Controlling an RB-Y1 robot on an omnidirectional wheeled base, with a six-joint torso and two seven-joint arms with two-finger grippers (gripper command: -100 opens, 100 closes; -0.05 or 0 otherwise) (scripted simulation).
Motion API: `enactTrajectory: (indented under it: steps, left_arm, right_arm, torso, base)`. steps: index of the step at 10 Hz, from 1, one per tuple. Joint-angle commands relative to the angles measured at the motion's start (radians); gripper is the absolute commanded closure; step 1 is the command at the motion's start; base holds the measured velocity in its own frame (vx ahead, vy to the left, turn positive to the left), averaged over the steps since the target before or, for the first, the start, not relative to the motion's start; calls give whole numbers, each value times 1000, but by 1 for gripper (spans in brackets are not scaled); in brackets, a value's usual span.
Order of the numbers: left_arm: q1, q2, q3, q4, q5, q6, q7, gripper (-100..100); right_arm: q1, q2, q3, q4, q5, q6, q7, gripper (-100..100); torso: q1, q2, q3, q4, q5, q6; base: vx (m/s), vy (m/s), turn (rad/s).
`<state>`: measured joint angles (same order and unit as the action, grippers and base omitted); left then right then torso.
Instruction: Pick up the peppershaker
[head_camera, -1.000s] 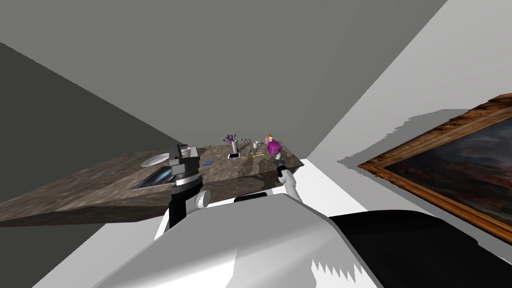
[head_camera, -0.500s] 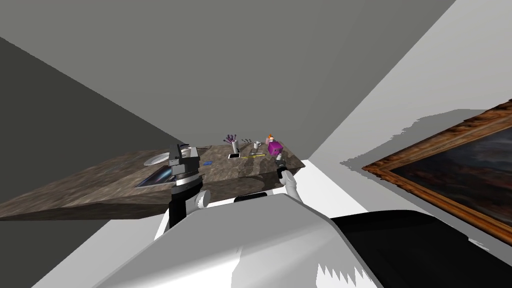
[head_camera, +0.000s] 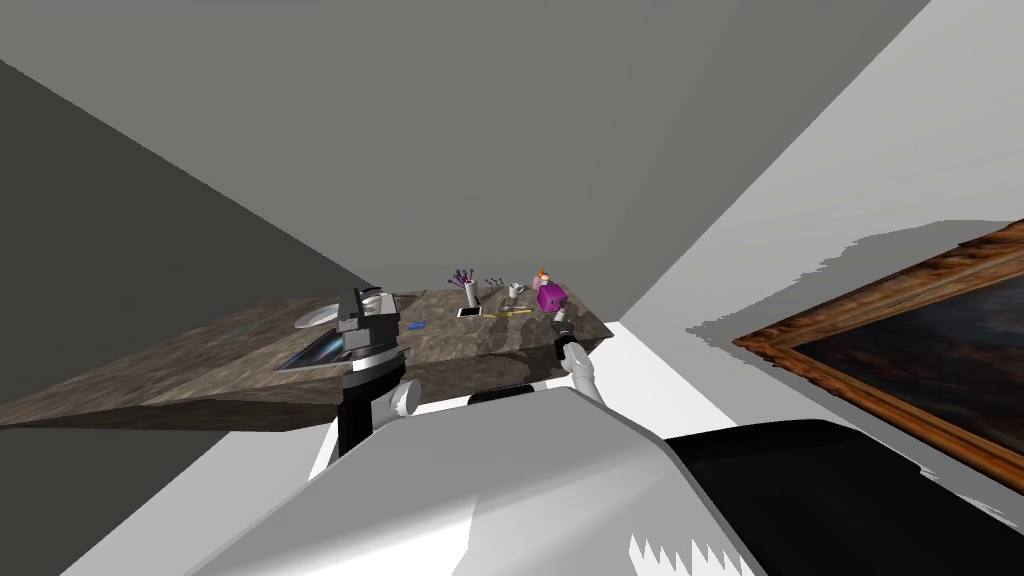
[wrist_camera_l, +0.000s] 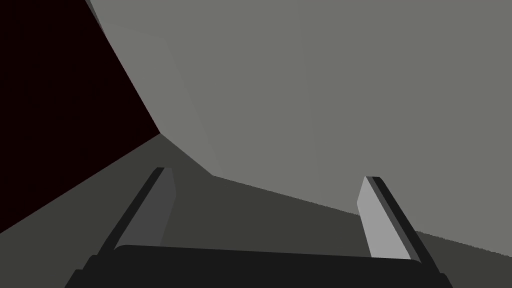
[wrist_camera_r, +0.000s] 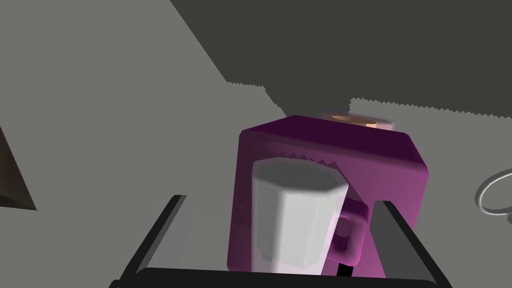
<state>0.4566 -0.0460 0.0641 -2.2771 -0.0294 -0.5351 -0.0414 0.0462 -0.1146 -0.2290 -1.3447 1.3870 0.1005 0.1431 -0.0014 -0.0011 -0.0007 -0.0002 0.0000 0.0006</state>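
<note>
White and many-sided, the peppershaker (wrist_camera_r: 295, 220) stands between the fingers of your right gripper (wrist_camera_r: 280, 200). Neither blade touches it. The pincer is released, spread wide, with a gap on each side of the shaker, which stands closer to one blade than the other. Right behind it is a magenta box (wrist_camera_r: 380, 165); you cannot tell from the wrist view whether the two touch. A tan disc (wrist_camera_r: 356, 119) peeks over the box's far edge, and a grey ring (wrist_camera_r: 492, 197) shows off to one side.

In the head view, your right arm stretches forward and low over the brown marbled table (head_camera: 200, 370). Its forearm is nearly straight and its gripper is at the near side of the magenta box, close to the table's right end. Farther back on the table are a white cup (head_camera: 469, 290) holding purple stems, a white mug (head_camera: 515, 289) and a flat phone (head_camera: 467, 312).

Your left arm is bent up, its forearm upright above the table's near edge, beside a white plate (head_camera: 315, 317). The left gripper (wrist_camera_l: 268, 175) is released too, its fingers standing wide apart.
</note>
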Motion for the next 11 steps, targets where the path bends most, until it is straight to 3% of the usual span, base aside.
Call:
enactTrajectory:
  steps: [1,3,4,5,6,7,8,11]
  left_arm:
    - [0,0,0,0,0,0,0,0]
    - [0,0,0,0,0,0,0,0]
    - [0,0,0,0,0,0,0,0]
    - [0,0,0,0,0,0,0,0]
    - [0,0,0,0,0,0,0,0]
    - [0,0,0,0,0,0,0,0]
    - [0,0,0,0,0,0,0,0]
    - [0,0,0,0,0,0,0,0]
  right_arm:
    - [1,2,-2,-1,50,-1,-50,-100]
    - [1,2,-2,-1,99,-1,-105,-100]
    - [39,0,19,-44,134,41,-134,-100]
    - [39,0,19,-44,222,41,-201,-100]
    - [39,0,19,-44,261,41,-242,-100]
    - [39,0,19,-44,263,41,-279,-100]
    - [78,-3,40,-87,313,84,-314,-100]
    - [78,-3,40,-87,399,84,-391,-100]
  torso:
    - [0,0,0,0,0,0]
    - [1,1,1,0,0,0]
    - [2,1,1,0,0,0]
    - [0,0,0,0,0,0]
    - [-1,0,0,0,0,0]
    - [0,0,0,0,0,0]
    - [1,1,1,0,0,0]
    - [0,0,0,0,0,0]
  base:
    - [6,-5,-15]
    - [0,0,0]
    - [22,-20,190]
    - [27,-32,-4]
    - [12,-18,-1]
    - [0,0,0]
    - [17,-15,123]
    - [12,-15,25]
